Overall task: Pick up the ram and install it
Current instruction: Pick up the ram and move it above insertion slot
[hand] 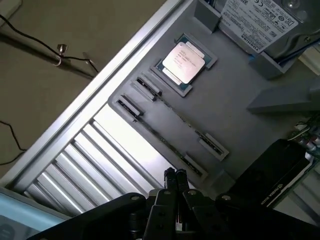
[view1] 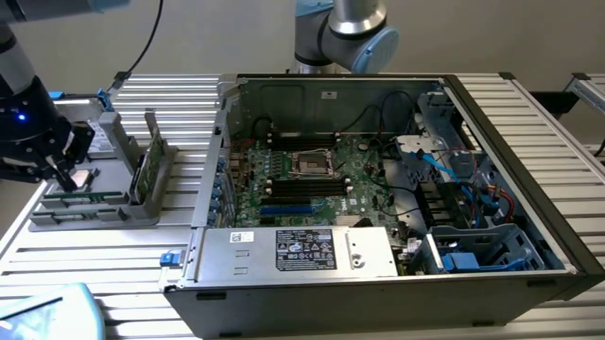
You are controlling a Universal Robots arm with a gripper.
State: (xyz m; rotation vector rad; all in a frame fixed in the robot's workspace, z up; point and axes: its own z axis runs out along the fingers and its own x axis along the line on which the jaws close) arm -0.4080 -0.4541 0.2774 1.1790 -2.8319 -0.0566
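Observation:
Two ram sticks stand on edge in the long slots of a grey holder tray [view1: 57, 221] at the exterior view's left. The green edge of one ram [view1: 85, 199] shows there, and as a thin line between pale clips [hand: 175, 120] in the wrist view. My gripper [view1: 68, 184] hangs just above the tray, over the slots and beside the square silver processor [view1: 83, 177]. In the wrist view my gripper [hand: 175, 176] has its fingertips pressed together with nothing between them, close to one end of the nearer slot. It touches no ram.
The open computer case [view1: 529, 177] lies at the exterior view's right, its motherboard showing black memory sockets [view1: 304, 187] and a blue card slot. On the tray, a graphics card [view1: 146, 163] stands upright beside a hard drive [hand: 260, 20]. The table edge [hand: 90, 95] and cables run nearby.

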